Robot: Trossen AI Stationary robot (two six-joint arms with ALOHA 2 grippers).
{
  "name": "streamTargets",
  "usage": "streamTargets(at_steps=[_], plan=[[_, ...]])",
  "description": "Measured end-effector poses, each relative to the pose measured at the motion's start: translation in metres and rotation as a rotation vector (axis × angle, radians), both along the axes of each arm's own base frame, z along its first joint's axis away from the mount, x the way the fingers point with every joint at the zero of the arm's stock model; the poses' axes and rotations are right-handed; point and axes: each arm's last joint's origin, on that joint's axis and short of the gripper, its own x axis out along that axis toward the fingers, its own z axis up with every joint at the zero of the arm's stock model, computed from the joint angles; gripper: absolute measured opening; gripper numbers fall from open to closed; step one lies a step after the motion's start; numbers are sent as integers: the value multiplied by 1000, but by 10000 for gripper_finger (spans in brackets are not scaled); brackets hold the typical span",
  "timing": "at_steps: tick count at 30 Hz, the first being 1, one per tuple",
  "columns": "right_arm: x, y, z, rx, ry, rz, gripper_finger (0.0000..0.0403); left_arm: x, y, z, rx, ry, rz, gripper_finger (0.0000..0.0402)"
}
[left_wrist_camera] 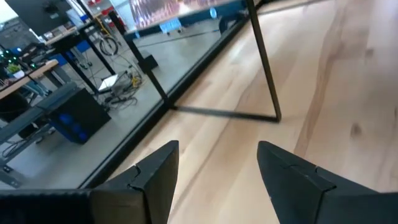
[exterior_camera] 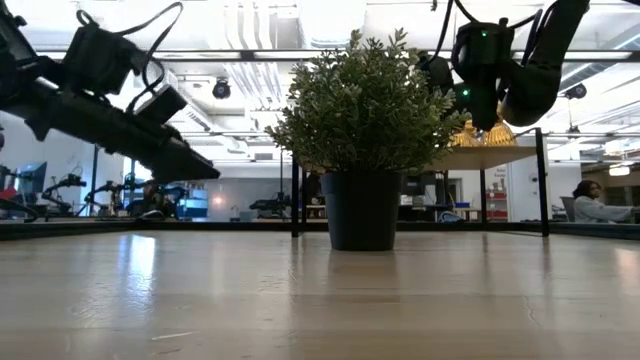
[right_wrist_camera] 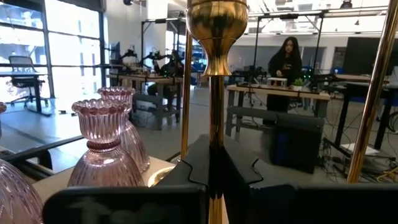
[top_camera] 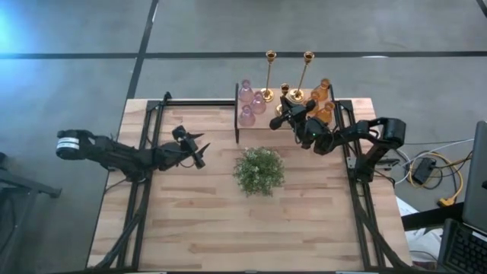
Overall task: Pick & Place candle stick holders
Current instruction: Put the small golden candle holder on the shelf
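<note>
— Wooden tabletop (top_camera: 190,221): how much free room is there, going from the left?

— Plenty. The left half and the whole near strip lie bare, bounded by the black frame rails (top_camera: 142,190) along both sides. The left gripper (top_camera: 199,150) hangs over that open stretch, well apart from everything else.

— How does that arm sit?

— It reaches in low from the left edge, stretched toward the middle, fingers (left_wrist_camera: 155,177) spread apart with nothing between them; only bare wood and a thin black shelf leg (left_wrist_camera: 264,62) lie ahead of it.

— And in the middle?

— A bushy green plant (top_camera: 259,170) in a dark pot (exterior_camera: 361,210) stands near the centre, between the two arms.

— Then the right?

— A small raised shelf (top_camera: 255,122) at the far edge carries the candle stick holders: pink glass holders (top_camera: 249,103) on its left, tall brass holders (top_camera: 268,76) behind, amber glass holders (top_camera: 323,95) on its right. They crowd close together, so room there is tight.

— The right arm?

— It bends in from the right rail, elbow raised, wrist pointing at the shelf. The right gripper (right_wrist_camera: 214,171) is clamped tight on the thin stem of a brass holder (right_wrist_camera: 216,93), its golden cup rising above the fingers, with two pink ones just beside it.

— Anything beyond?

— A person (right_wrist_camera: 286,68) stands at a bench far off in the room.
</note>
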Motion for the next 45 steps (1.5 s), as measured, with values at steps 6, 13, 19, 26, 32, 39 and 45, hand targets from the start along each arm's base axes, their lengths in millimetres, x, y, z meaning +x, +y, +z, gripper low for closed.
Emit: streamTargets(at_steps=[6, 13, 19, 26, 32, 39, 45], plan=[[0, 0, -1, 9, -8, 2, 11, -5, -1, -8, -6, 45, 0, 223], [0, -1, -2, 21, -25, 4, 11, -7, -1, -10, -7, 55, 1, 223], [0, -1, -2, 29, -35, 5, 11, -8, -1, -11, -8, 58, 1, 223], [0, -1, -3, 35, -20, 5, 20, -8, -1, -11, -7, 57, 0, 223], [0, -1, -5, 40, -2, 2, 34, -8, -1, -11, -7, 57, 0, 223], [1, 1, -5, 17, 33, 1, 53, -8, -1, -11, -7, 57, 0, 223], [1, 2, -4, 9, 45, 5, 93, -8, -1, -11, -7, 57, -1, 223]])
